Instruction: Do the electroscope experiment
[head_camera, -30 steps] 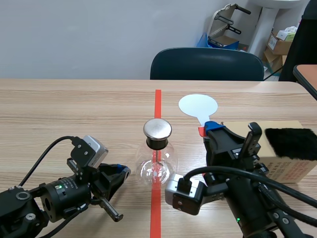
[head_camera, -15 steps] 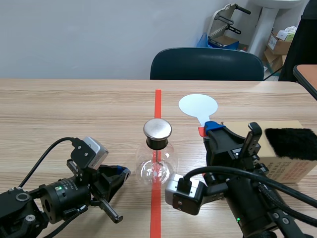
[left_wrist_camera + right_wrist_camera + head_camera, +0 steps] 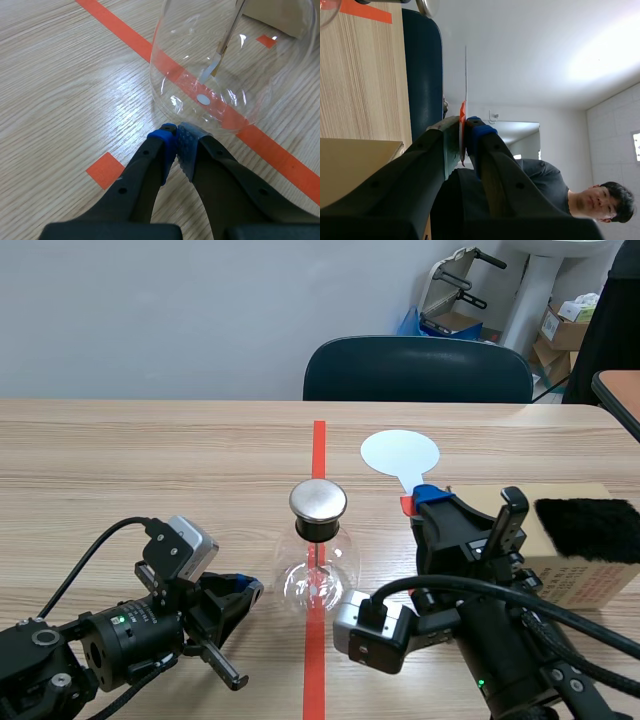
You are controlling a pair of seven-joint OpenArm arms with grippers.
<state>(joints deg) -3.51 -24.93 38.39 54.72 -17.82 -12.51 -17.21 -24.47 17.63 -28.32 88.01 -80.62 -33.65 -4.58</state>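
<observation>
Both clenched: L claw [image 3: 176, 132] empty, tips at flask [image 3: 227, 65] base; R claw [image 3: 464, 126] grasping white paddle [image 3: 400, 453].

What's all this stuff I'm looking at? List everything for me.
table: one, light wood
glass flask: one, clear with metal cap, on the red tape line
disc paddle: one, pale disc, red handle, in the right gripper
cardboard box: one, tan, table's right side
fuzzy pad: one, black, on the box
chair: one, dark teal, beyond the table
cartons: several, brown, back right floor
person: one, dark top, right wrist view only
left gripper: one, black, shut, by the flask's base
right gripper: one, black, shut on the paddle's handle
</observation>
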